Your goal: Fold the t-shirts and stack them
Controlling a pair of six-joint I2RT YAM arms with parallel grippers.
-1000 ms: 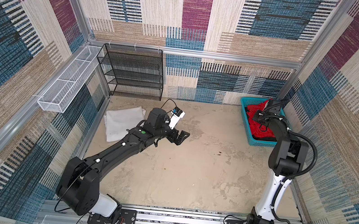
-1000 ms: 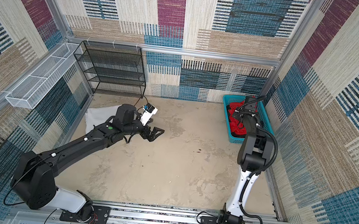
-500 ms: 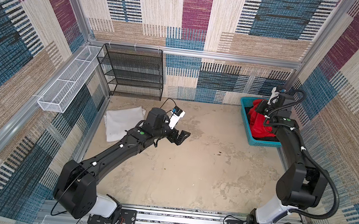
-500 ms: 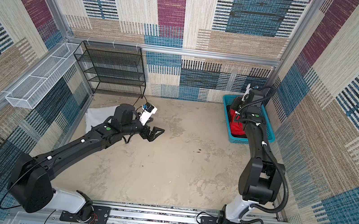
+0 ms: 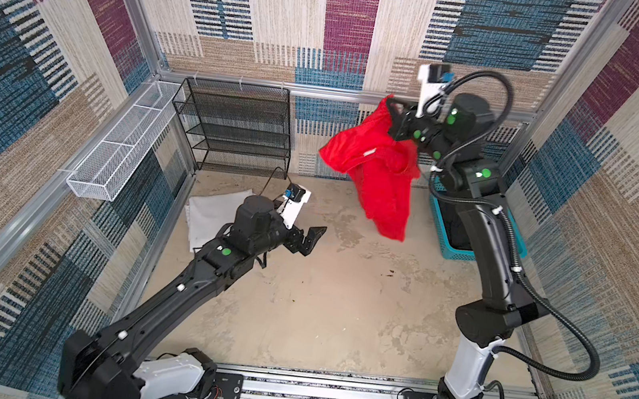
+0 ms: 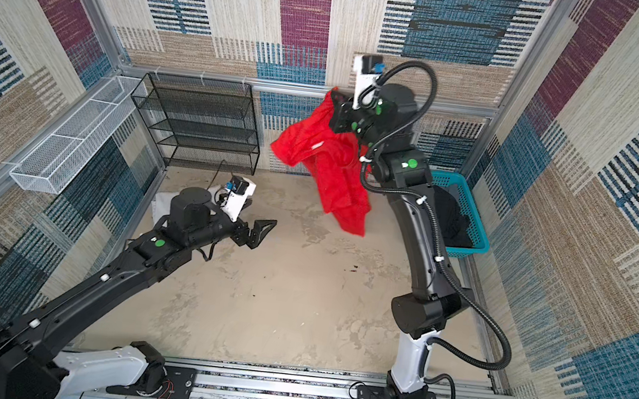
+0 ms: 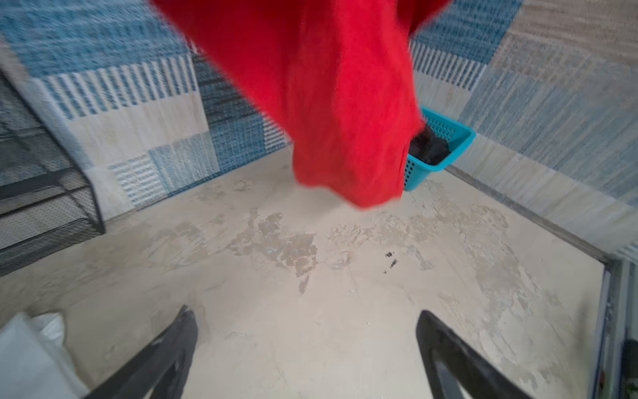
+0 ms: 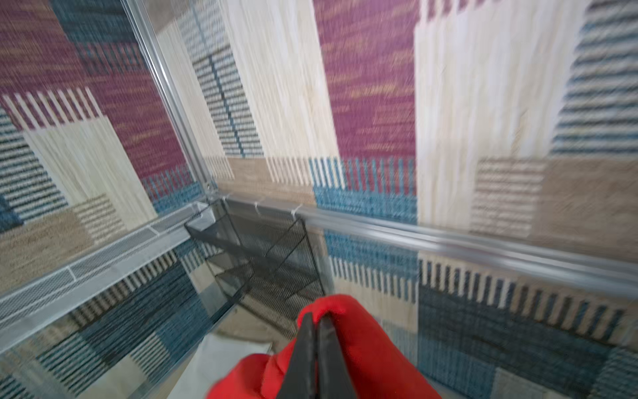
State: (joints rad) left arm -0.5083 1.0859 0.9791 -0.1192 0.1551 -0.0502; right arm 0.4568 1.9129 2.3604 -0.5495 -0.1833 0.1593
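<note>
Nearest you, at about 9 o'clock on the table [image 5: 317, 301], your left claw [image 5: 310, 239] hovers low with its jaws spread wide and nothing between them. It faces 3 o'clock, toward the hanging cloth, which I read as waiting to catch a loose edge.

Just behind it, at 10 o'clock, the white shirt [image 5: 211, 211] lies flat by the wall. It is clear of the middle, probably so the centre is free for folding and it can take the stack later.

Further in, at 1 o'clock, your right claw [image 5: 393, 109] is raised high with its jaws pinched tight on a bunched fold of the red shirt [image 5: 378, 183]. The shirt hangs crumpled with its lowest edge off the table; holding it high likely lets its own weight pull it open. The grip is on a bunch, not a corner or shoulder, so expect it to land twisted.

At 2 o'clock the basket [image 6: 466, 251] sits against the wall; the black shirt [image 6: 454, 214] lies inside it, not yet taken out. At 11 o'clock, by the far wall, stands the wire rack [image 5: 235, 126].
</note>
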